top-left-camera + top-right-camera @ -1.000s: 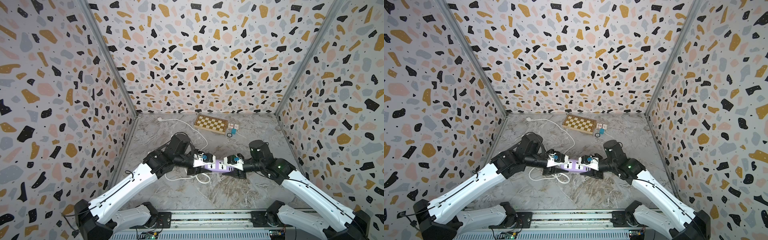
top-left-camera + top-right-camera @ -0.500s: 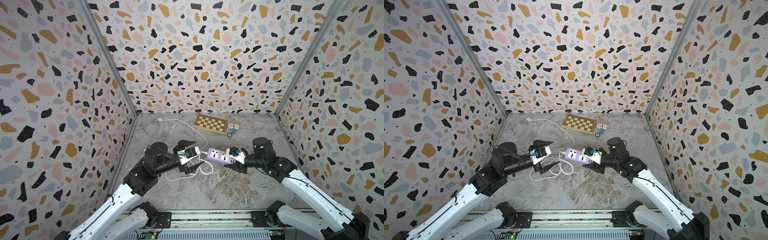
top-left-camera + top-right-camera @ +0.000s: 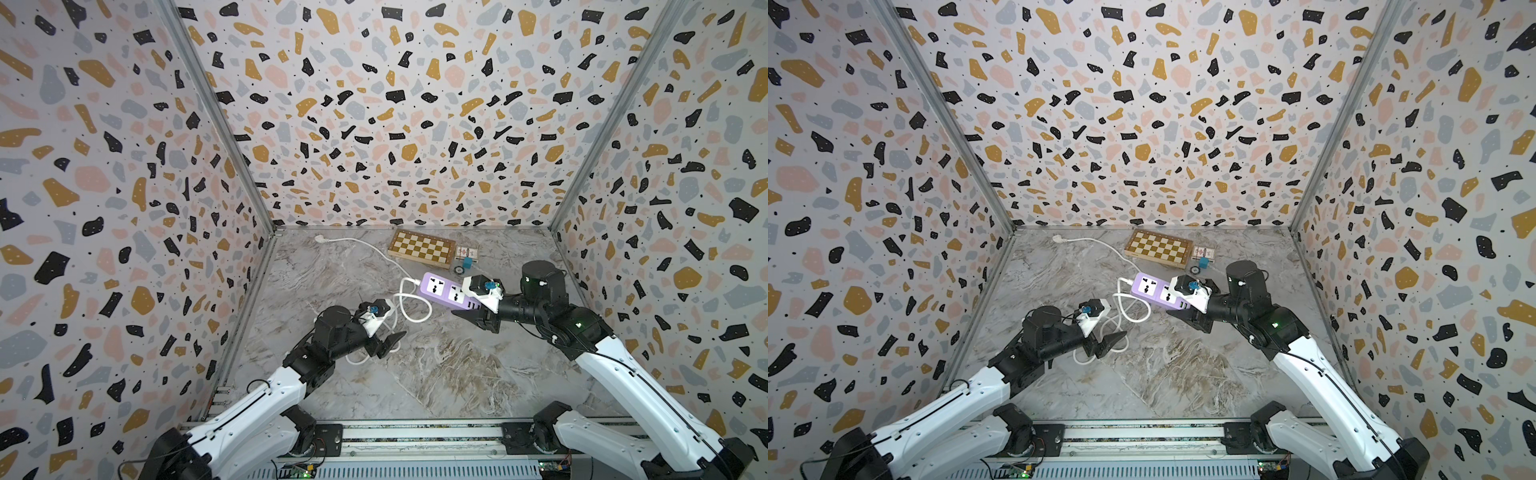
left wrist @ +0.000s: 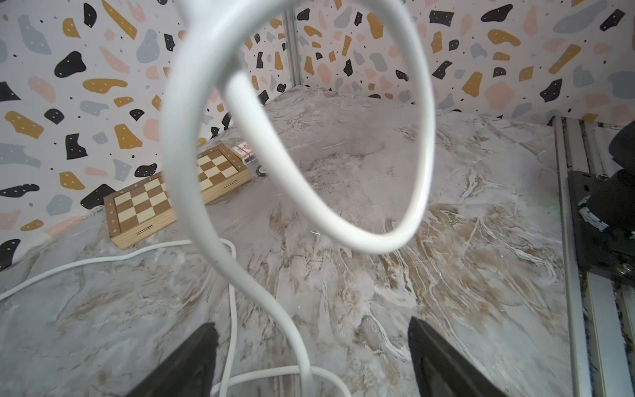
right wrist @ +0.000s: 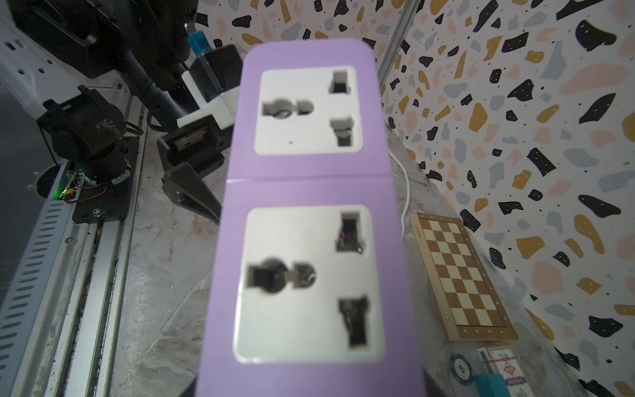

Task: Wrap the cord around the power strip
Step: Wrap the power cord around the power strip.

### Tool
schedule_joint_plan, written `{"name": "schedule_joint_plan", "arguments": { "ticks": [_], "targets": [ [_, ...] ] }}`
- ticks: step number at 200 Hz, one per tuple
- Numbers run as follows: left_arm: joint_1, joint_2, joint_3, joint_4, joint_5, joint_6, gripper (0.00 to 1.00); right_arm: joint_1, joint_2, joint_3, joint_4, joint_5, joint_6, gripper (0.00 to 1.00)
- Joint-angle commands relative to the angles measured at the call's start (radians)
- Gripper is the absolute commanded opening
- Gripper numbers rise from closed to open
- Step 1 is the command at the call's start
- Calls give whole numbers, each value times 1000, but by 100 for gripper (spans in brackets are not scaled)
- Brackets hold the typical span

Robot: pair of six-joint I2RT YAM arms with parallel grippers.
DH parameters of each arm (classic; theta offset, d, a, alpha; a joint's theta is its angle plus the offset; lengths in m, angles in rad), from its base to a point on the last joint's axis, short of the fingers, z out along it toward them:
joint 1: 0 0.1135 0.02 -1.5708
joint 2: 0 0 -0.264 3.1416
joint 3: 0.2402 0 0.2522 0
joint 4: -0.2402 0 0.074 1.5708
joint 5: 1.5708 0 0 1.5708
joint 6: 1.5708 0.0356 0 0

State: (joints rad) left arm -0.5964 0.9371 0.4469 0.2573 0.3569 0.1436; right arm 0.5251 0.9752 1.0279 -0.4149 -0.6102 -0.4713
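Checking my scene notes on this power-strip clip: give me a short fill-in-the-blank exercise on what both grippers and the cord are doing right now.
1. The right gripper grips the power strip, whose face shows ____ white sockets.
2. The left gripper has its jaws ____.
3. The cord ends in a white plug that lies loose, in ____ gripper.
Missing words: two; open; neither.

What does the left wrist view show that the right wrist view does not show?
Only the left wrist view: a large loop of the cord close to the lens. Only the right wrist view: the power strip with its two white sockets, filling the middle. Both: the chessboard, the marble table and a thin stretch of cord.
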Motion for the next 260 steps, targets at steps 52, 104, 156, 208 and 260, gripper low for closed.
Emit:
{"name": "schedule_joint_plan", "arguments": {
  "ticks": [52, 104, 156, 208, 260],
  "targets": [
    [4, 266, 12, 385, 17, -83, 66, -54, -35, 78, 58, -59, 110, 6],
    [-12, 272, 45, 341, 81, -47, 11, -178, -17, 75, 99, -39, 210, 5],
    [-178, -29, 270, -361, 123, 287, 0, -323, 32, 8, 151, 179, 328, 5],
    [-237, -48, 646, -744, 143, 518, 0, -229, 135, -31, 87, 162, 209, 3],
    [-205, 210, 930, -792, -130, 682, 0, 13, 100, -67, 27, 83, 21, 0]
  ]
}}
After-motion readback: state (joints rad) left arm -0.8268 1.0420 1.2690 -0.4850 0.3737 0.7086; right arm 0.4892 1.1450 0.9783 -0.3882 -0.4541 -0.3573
